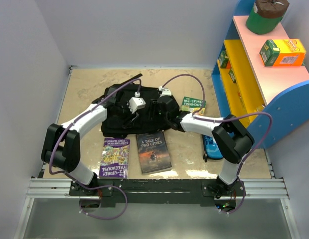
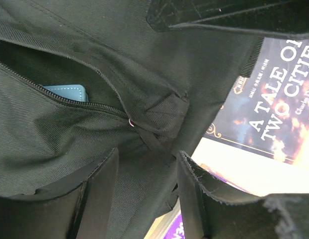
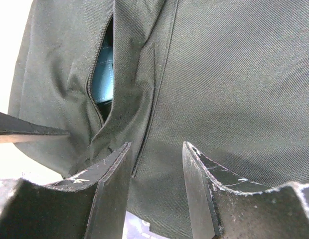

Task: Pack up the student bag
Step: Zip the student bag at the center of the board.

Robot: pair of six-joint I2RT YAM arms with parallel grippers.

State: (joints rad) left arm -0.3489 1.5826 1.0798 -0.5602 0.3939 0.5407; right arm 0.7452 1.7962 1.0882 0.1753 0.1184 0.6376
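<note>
Top external: student bag lies long-axis left-right; left pincer, right pincer both released.

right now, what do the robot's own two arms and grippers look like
The left arm and right arm both have curved white shells, bulky black elbow joints and looping purple cables. The left gripper and right gripper each carry two flat matte black fingers with scuffed, frayed edges.

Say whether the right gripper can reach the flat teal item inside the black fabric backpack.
Probably not: only a narrow zip slit exposes the flat teal item, and the open right gripper looks wider.
</note>
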